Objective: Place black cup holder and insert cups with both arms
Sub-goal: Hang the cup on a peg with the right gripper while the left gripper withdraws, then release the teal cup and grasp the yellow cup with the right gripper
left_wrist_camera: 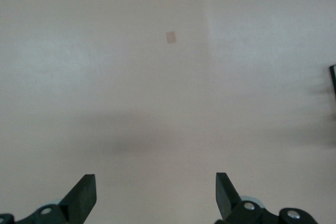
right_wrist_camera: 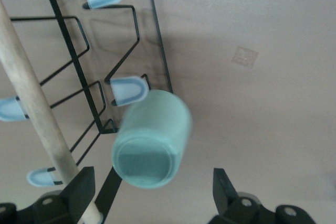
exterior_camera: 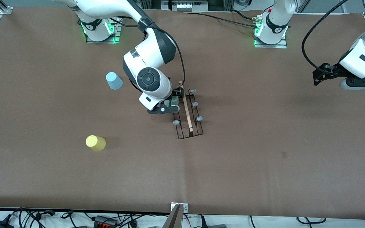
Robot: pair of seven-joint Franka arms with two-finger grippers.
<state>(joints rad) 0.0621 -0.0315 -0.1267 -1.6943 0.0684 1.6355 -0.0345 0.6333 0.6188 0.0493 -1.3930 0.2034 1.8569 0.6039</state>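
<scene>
The black cup holder (exterior_camera: 189,117) stands mid-table, its wooden rod handle (exterior_camera: 186,107) on top and pale-tipped prongs (right_wrist_camera: 128,90) along both sides. A pale green cup (right_wrist_camera: 152,137) hangs tilted on a prong at the holder's end farther from the front camera. My right gripper (right_wrist_camera: 152,182) is open around this cup, with both fingers apart from it. In the front view the right gripper (exterior_camera: 172,100) hides most of the cup. A light blue cup (exterior_camera: 114,80) and a yellow cup (exterior_camera: 95,142) sit toward the right arm's end. My left gripper (left_wrist_camera: 156,190) moves open, over bare table at its own end (exterior_camera: 318,76).
Both arm bases (exterior_camera: 98,30) (exterior_camera: 271,33) stand at the table's edge farthest from the front camera. A black cable (exterior_camera: 309,41) loops down to the left arm. Cables and a metal bracket (exterior_camera: 179,215) line the edge nearest that camera. A small tan mark (exterior_camera: 284,154) is on the cloth.
</scene>
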